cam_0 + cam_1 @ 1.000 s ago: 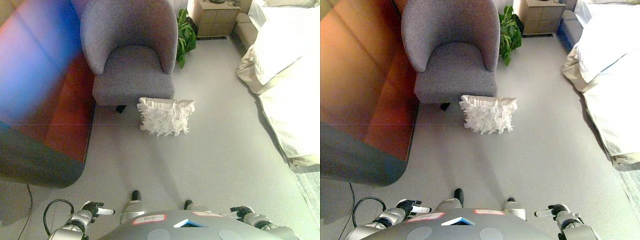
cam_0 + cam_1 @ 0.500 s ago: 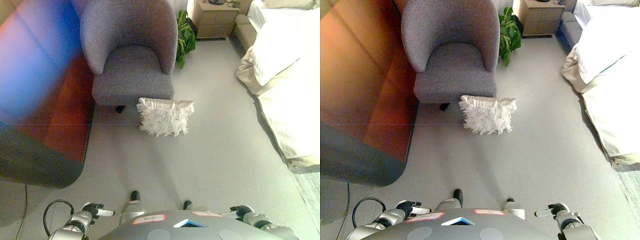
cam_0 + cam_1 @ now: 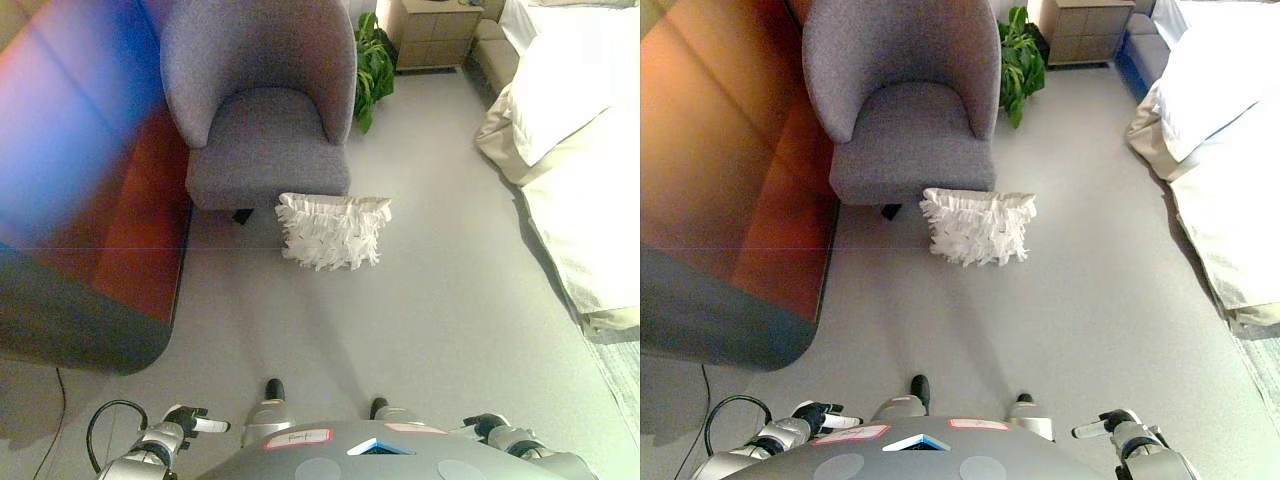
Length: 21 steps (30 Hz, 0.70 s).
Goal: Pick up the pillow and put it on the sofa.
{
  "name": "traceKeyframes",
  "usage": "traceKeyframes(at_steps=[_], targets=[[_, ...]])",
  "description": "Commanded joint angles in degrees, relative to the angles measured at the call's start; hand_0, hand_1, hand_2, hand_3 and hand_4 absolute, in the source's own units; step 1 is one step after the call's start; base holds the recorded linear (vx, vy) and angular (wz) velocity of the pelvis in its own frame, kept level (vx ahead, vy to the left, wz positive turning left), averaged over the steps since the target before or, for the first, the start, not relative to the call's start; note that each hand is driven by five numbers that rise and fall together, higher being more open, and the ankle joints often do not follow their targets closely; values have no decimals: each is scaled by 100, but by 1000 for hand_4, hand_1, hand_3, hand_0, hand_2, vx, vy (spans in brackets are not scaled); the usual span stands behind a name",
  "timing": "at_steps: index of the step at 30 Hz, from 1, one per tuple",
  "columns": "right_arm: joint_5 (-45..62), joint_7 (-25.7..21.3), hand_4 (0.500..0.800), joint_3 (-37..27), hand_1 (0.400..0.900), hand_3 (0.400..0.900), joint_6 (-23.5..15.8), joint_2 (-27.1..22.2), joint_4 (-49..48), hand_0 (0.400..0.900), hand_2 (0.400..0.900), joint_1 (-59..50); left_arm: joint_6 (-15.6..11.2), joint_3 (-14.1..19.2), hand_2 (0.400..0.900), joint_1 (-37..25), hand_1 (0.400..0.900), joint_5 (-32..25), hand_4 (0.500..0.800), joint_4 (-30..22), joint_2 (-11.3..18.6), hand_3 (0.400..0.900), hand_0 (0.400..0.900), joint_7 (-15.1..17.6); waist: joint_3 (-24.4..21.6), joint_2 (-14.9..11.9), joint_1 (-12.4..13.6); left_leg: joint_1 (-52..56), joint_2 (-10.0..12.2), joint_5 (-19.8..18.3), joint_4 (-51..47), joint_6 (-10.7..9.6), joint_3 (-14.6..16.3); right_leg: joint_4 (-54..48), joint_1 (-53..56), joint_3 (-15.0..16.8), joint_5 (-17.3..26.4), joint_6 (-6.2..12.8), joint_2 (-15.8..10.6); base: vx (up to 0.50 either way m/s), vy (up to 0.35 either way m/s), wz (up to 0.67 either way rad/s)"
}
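A white ruffled pillow (image 3: 333,231) stands on the grey carpet, leaning against the front right corner of a grey armchair (image 3: 262,110). It also shows in the right eye view (image 3: 978,226). The armchair's seat (image 3: 910,140) holds nothing. My left hand (image 3: 190,419) is low at the bottom left, fingers straight, holding nothing. My right hand (image 3: 1110,424) is low at the bottom right, fingers relaxed, holding nothing. Both hands are far from the pillow.
A bed with white and cream bedding (image 3: 580,150) fills the right side. A green plant (image 3: 372,70) and a wooden nightstand (image 3: 435,32) stand behind the armchair. A dark rounded surface (image 3: 720,250) takes up the left. Grey carpet (image 3: 400,320) lies between me and the pillow.
The whole view has shifted slightly. The pillow and armchair stay in place. Both hands keep their low position.
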Motion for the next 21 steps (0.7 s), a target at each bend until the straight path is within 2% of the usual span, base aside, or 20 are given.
traceKeyframes(at_steps=[1, 4, 6, 8, 10, 11, 14, 17, 19, 21], targets=[[73, -215, 800, 182, 900, 900, 142, -139, -10, 900, 900, -434, 118, -123, 900, -317, 900, -21, 800, 106, 94, 900, 900, 1, 351, 44, -79, 264, -224, -567, 54, 365, 374, 624, -557, -2, -185, -235, 294, -4, -108, 4], [162, -236, 800, 208, 900, 900, 162, -149, -61, 900, 900, -493, 165, -197, 900, -415, 900, -109, 800, 87, 47, 900, 900, 9, 460, 63, -143, 108, -145, -585, 326, 343, 278, 919, -753, 112, -323, -357, 353, -5, -97, 7], [153, -222, 800, 232, 900, 900, 179, -183, -102, 900, 900, -552, 236, -192, 900, -458, 900, -161, 800, 44, 9, 900, 900, 29, 573, -3, -195, -82, -51, -744, 933, 326, 229, 1154, -894, 181, -396, -486, 337, -10, -116, 2], [160, -257, 800, 310, 900, 900, 162, -224, -150, 900, 900, -599, 219, -162, 900, -447, 900, -196, 800, 34, -21, 900, 900, 68, 790, -126, -196, -613, 211, -307, 2297, 204, 126, 1267, -916, 235, -406, -691, 338, 23, -170, -17], [87, -262, 800, 368, 900, 900, 140, -259, -162, 900, 900, -641, 170, -89, 900, -380, 900, -257, 800, 51, -57, 900, 900, 84, 959, -200, -138, -1099, 269, -81, 3151, 218, -54, 1268, -861, 344, -383, -792, 374, 118, -154, -45], [63, -246, 800, 390, 900, 900, 149, -288, -166, 900, 900, -652, 169, -56, 900, -346, 900, -290, 800, 54, -72, 900, 900, 59, 1046, -178, -72, -1345, 272, 107, 3257, 176, -130, 1254, -774, 413, -403, -809, 433, 255, -67, -71], [-131, -186, 800, 377, 900, 900, 24, -337, -79, 900, 900, -666, 114, 41, 900, -149, 900, -410, 800, 114, -116, 900, 900, 32, 1256, -2, 183, -1716, 259, 635, 2636, 55, -206, 1203, -360, 573, -603, -780, 648, 400, 44, -72], [-100, -138, 800, 425, 900, 900, -71, -351, -68, 900, 900, -655, 96, 61, 900, -14, 900, -525, 800, 133, -127, 900, 900, 34, 1333, 221, 490, -2054, 188, 1155, 1350, -101, -296, 1149, 127, 772, -909, -763, 927, 515, 90, -59], [-136, -108, 800, 407, 900, 900, -194, -352, -91, 900, 900, -587, 143, 85, 900, 82, 900, -574, 800, 133, -135, 900, 900, 27, 1325, 233, 687, -2144, 174, 1191, 426, -136, -142, 1117, 565, 918, -1213, -742, 958, 657, 105, -53], [-240, -89, 800, 376, 900, 900, -337, -332, -157, 900, 900, -506, 134, 148, 900, 224, 900, -530, 800, 169, -166, 900, 900, 40, 1246, 248, 805, -2195, 191, 1206, 196, -164, -29, 1196, 880, 1010, -1588, -713, 974, 717, 151, -41]])
